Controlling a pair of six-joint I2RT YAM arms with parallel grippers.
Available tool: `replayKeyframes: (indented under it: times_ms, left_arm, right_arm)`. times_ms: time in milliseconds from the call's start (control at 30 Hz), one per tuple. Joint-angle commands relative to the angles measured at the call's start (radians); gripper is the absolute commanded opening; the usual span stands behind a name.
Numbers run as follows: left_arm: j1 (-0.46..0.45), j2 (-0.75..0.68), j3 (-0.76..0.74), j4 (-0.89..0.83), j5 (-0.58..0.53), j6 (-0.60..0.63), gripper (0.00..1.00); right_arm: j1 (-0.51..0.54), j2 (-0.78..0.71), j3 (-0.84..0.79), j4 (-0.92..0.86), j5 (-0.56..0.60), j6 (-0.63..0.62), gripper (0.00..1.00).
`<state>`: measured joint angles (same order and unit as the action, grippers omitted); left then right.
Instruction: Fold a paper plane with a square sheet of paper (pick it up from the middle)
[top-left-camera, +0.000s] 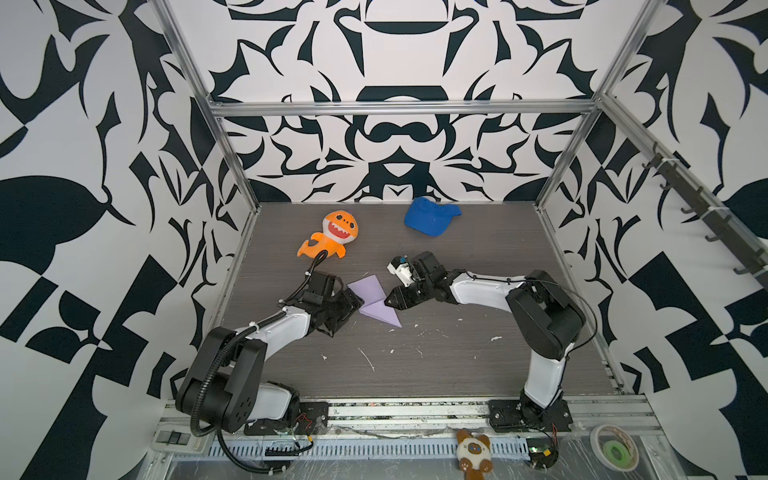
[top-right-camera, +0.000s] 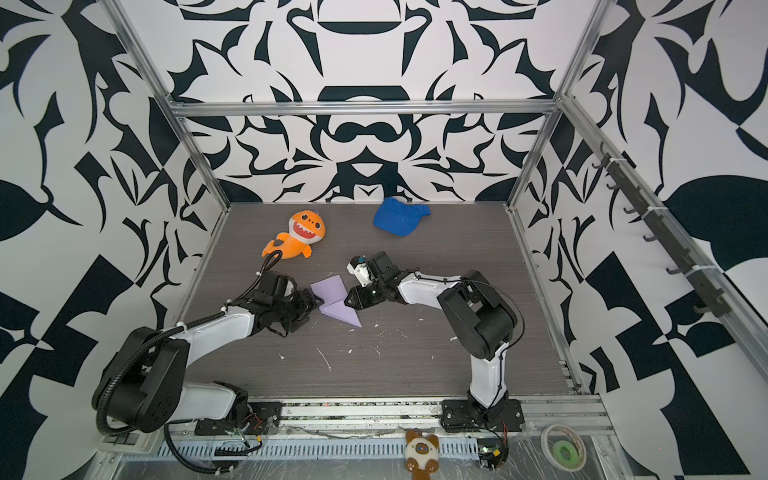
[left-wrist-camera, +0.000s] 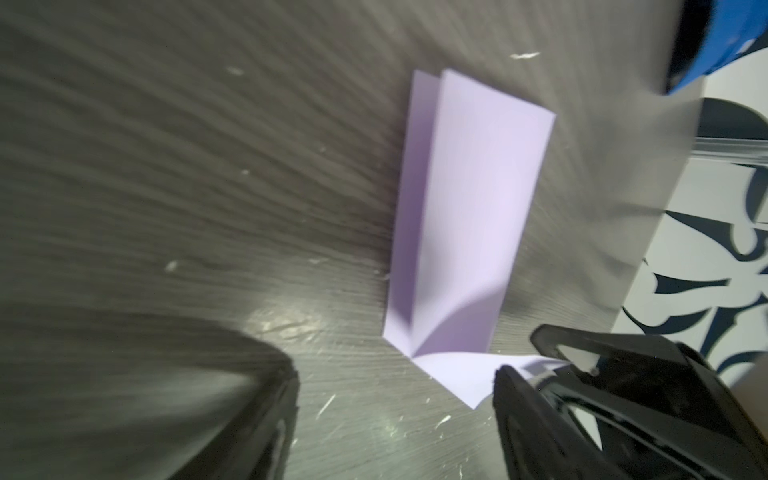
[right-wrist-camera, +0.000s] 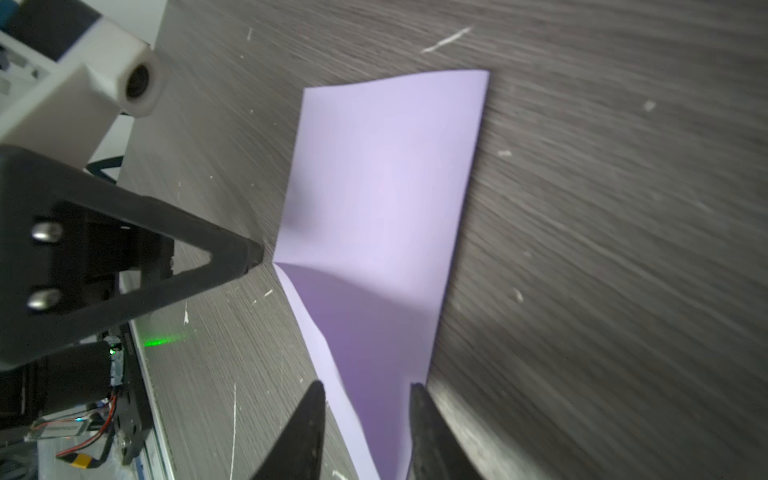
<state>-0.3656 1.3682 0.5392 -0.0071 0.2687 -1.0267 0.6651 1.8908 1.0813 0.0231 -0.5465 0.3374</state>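
Lavender paper (top-left-camera: 370, 293), folded: our left gripper (left-wrist-camera: 395, 372) gapes wide, a corner beside one jaw; our right gripper (right-wrist-camera: 366, 385) stands narrowly parted, paper between its jaws.

So the table (top-left-camera: 457, 374) is a dark grey wood-grain top. An orange plush shark with a toothy grin (top-left-camera: 330, 235) lies toward the back-left corner, and a crumpled blue fabric cap (top-left-camera: 430, 216) sits right up against the back edge, about mid-way along. Around the middle, a bit left, there's a folded pale-lavender paper sheet (top-left-camera: 374, 301) with one flap lifted off the surface, plus little white paper scraps (top-left-camera: 368, 359) scattered over the front half.
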Motion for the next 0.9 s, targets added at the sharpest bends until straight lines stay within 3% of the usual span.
replayKeyframes:
  times_ms: [0, 333, 567, 667, 867]
  left_arm:
    - [0.004, -0.018, -0.042, 0.131, 0.030, 0.000, 0.82]
    - [0.005, 0.017, -0.094, 0.299, 0.128, 0.102, 0.84]
    - [0.004, 0.063, -0.095, 0.363, 0.166, 0.120, 0.82]
    - [0.004, 0.084, -0.086, 0.388, 0.189, 0.125, 0.77]
    - [0.004, 0.140, -0.052, 0.398, 0.212, 0.144, 0.57]
  right_arm:
    - [-0.015, -0.002, 0.027, 0.078, -0.076, -0.005, 0.31]
    - [-0.055, 0.021, -0.020, 0.177, -0.166, 0.055, 0.10]
    - [-0.066, 0.033, -0.029, 0.200, -0.165, 0.071, 0.04]
    - [-0.070, 0.034, -0.032, 0.198, -0.161, 0.072, 0.04]
    - [-0.071, 0.040, -0.035, 0.198, -0.156, 0.078, 0.03]
